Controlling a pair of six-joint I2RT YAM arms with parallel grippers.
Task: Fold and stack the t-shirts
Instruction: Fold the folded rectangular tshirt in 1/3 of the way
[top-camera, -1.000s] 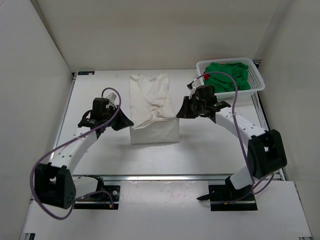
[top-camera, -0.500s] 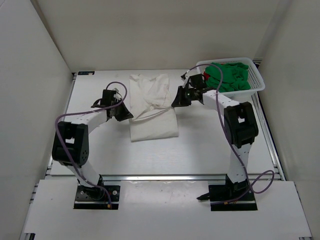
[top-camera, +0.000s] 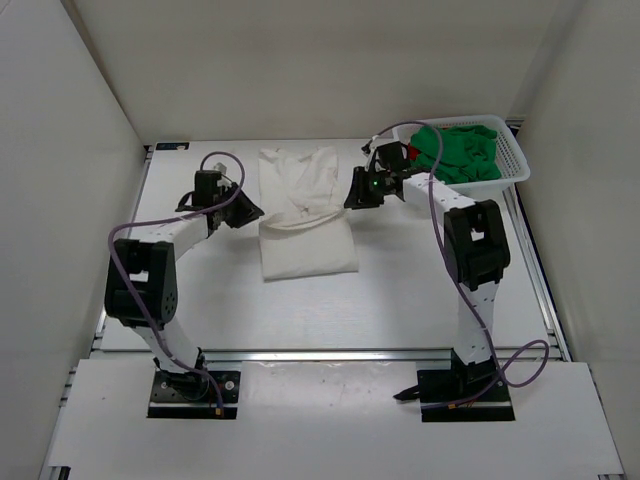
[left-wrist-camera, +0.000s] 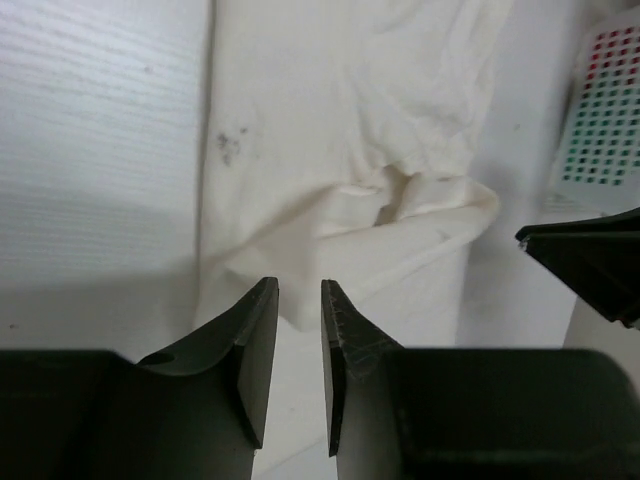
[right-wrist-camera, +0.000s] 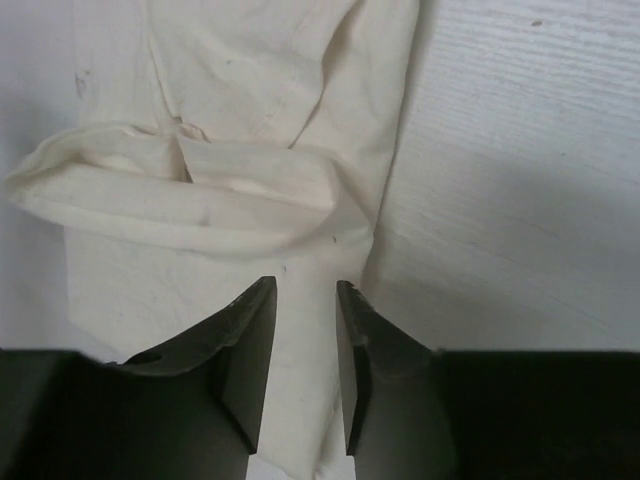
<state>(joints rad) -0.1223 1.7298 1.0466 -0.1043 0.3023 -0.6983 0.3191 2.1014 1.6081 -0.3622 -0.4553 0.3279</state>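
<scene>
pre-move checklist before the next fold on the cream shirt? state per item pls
1. Left gripper free of cloth: ok, jaws apart, nothing between.
2. Right gripper free of cloth: ok, likewise.
3. Cream t-shirt lying flat: not ok, bunched ridge across its middle.
4. Layers under that ridge aligned: cannot tell.
5. Green t-shirt and red t-shirt folded: not ok, both heaped in the basket.
</scene>
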